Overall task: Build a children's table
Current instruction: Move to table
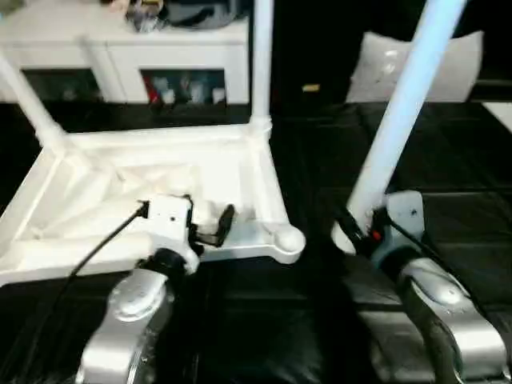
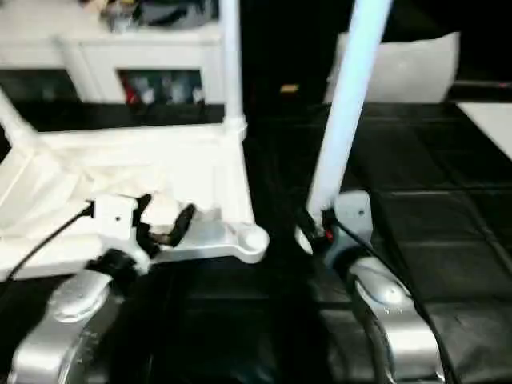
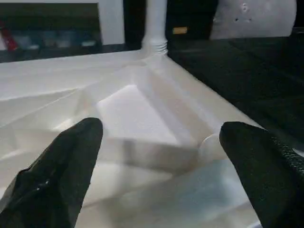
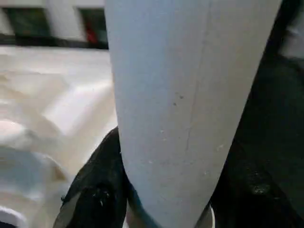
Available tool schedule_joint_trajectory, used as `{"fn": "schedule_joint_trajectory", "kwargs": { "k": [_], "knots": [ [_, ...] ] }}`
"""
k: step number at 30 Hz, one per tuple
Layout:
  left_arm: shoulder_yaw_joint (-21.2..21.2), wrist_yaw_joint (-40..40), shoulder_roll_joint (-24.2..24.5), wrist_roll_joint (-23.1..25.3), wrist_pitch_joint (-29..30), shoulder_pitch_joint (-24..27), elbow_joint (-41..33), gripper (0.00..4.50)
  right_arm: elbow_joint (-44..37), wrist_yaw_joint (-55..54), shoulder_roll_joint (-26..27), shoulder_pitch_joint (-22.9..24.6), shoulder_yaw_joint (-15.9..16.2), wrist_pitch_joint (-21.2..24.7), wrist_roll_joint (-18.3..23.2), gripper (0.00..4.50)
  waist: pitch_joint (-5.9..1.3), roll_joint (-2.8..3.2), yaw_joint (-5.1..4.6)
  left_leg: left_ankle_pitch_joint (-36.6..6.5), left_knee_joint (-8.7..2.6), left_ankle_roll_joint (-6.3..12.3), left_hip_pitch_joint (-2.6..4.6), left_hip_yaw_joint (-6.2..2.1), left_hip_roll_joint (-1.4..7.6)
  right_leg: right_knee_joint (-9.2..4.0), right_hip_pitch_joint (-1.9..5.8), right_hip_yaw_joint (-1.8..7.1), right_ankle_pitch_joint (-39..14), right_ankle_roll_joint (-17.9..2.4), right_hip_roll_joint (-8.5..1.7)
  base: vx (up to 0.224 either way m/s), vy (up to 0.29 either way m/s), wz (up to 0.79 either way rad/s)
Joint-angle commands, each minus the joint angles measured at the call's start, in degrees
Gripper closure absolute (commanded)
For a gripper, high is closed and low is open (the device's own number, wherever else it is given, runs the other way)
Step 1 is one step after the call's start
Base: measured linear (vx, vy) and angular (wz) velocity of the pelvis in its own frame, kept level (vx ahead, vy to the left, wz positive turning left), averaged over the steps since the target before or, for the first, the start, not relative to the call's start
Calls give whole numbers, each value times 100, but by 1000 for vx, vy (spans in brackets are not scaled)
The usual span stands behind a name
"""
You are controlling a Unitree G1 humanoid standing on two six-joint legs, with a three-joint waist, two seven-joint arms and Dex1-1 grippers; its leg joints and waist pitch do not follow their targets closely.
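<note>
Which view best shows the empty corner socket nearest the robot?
Left eye view: the empty socket sits whole at the tabletop's near corner, beside the right claw's leg. Right eye shows the same; left wrist catches its edge past one finger.

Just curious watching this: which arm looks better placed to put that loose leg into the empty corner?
Right. Its gripper already holds the leg, just beside the empty socket. The left gripper is open over the tabletop.

Silver rounded forearms, black wrist collars, white wrist blocks. Left end effector [image 1: 210,226] black fingers; black cable along forearm. Right end effector [image 1: 358,226] red mark.
</note>
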Motion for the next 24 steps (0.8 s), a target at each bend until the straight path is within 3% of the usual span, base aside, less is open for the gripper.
{"fn": "schedule_joint_trajectory", "kwargs": {
  "k": [1, 3, 4, 5, 6, 7, 8, 10, 11, 13, 15, 16, 17, 18, 20, 22, 23, 24],
  "knots": [
    [3, -278, 156, -117, 75, -113, -26, 0, -169, 185, 5, -86, -223, -49, 300, 261, -343, -63, 117, 2482, -309, 628, 76, -71, 310, -257, 211, 268, 3540, -730, -467, -52, 1, -1],
    [33, -350, 180, -171, 126, -188, -10, 0, -176, 285, 31, -125, -313, 10, 518, 261, -284, -37, 154, 1349, -423, 362, 57, -69, 369, -330, 219, 254, 2820, -823, -478, -88, -3, 1],
    [107, -388, 191, -269, 251, -383, 32, 0, -170, 408, 72, -214, -454, 72, 806, 261, -222, -18, 178, 325, -517, 123, 121, -73, 446, -415, 160, 239, 1843, -1003, -481, -108, 4, 1],
    [135, -398, 204, -312, 335, -532, 67, 0, -134, 463, 71, -270, -499, 35, 888, 261, -165, -42, 151, -415, -598, -37, 137, -60, 443, -462, 170, 244, 1002, -1171, -484, -123, 10, 1],
    [139, -400, 206, -320, 351, -560, 73, 0, -127, 474, 70, -280, -507, 26, 902, 261, -146, -40, 151, -701, -630, -96, 157, -52, 439, -489, 159, 245, 601, -1211, -488, -123, 10, 1],
    [113, -415, 265, -289, 524, -940, 222, 0, -6, 557, 84, -396, -555, -150, 970, 261, -93, -67, 134, -1228, -690, -176, 190, -10, 417, -582, 126, 266, -259, -1216, -487, -135, 4, 0],
    [91, -417, 290, -251, 580, -1084, 291, 0, 40, 569, 96, -438, -573, -217, 981, 261, -85, -91, 146, -1485, -696, -239, 238, 10, 409, -652, 75, 296, -987, -1157, -526, -134, 2, 1],
    [46, -399, 307, -166, 741, -1624, 600, 0, 127, 786, -77, -554, -486, -14, 1024, 261, -68, -162, 104, -1624, -712, -327, 222, 17, 377, -724, 57, 290, -1718, -979, -525, -130, 4, -1],
    [29, -409, 307, -151, 741, -1726, 668, 0, 138, 824, -115, -574, -466, 66, 1038, 261, -66, -191, 113, -1496, -732, -305, 190, 13, 382, -732, 54, 289, -1782, -894, -529, -103, 12, -6],
    [-72, -524, 211, -127, 683, -2467, 1211, 0, 203, 1147, -333, -618, -130, 52, 894, 261, -59, -247, 101, -1457, -745, -293, 174, 27, 382, -763, 26, 279, -1902, -825, -535, -91, 14, -6],
    [-176, -570, 207, -24, 641, -2699, 1413, 0, 225, 1217, -364, -612, -33, -31, 829, 261, -107, -210, 114, -1307, -730, -313, 184, 28, 398, -750, 5, 273, -1654, -862, -554, -65, 15, -5],
    [-295, -639, 160, 36, 637, -2973, 1622, 0, 272, 1234, -379, -618, 34, -85, 775, 261, -121, -233, 92, -1103, -758, -262, 102, 21, 408, -726, 54, 246, -1353, -879, -542, 0, 0, 0],
    [-379, -704, 100, 48, 636, -3154, 1735, 0, 310, 1223, -383, -622, 67, -106, 733, 261, -139, -273, 110, -1066, -766, -238, 112, 36, 420, -704, 18, 240, -1153, -919, -533, 0, 0, 0],
    [-460, -772, 39, 47, 636, -3318, 1825, 0, 346, 1211, -387, -626, 95, -127, 697, 261, -141, -269, 110, -1139, -760, -242, 118, 55, 404, -703, -14, 246, -1085, -945, -519, 0, 0, 0],
    [-633, -977, -137, -42, 611, -3629, 1908, 0, 415, 1177, -416, -635, 164, -150, 602, 261, -182, -300, 129, -936, -739, -186, 93, 80, 412, -669, -2, 256, -512, -1062, -536, 0, 0, 0],
    [-783, -1164, -260, -157, 608, -3821, 1901, 0, 452, 1200, -466, -635, 242, -211, 517, 261, -201, -314, 164, -382, -693, 31, 53, 116, 423, -606, 0, 252, 347, -1246, -545, 0, 0, 0],
    [-873, -1273, -318, -220, 612, -3904, 1886, 0, 457, 1211, -501, -629, 280, -161, 515, 261, -199, -323, 169, -269, -684, 90, 31, 123, 417, -594, 14, 249, 510, -1282, -549, 0, 0, 0],
    [-1009, -1475, -360, -315, 599, -3959, 1792, 0, 472, 1209, -545, -621, 341, -153, 473, 261, -201, -322, 196, -27, -657, 266, 14, 138, 413, -571, 25, 247, 837, -1364, -563, 0, 0, 0]
  ]
}}
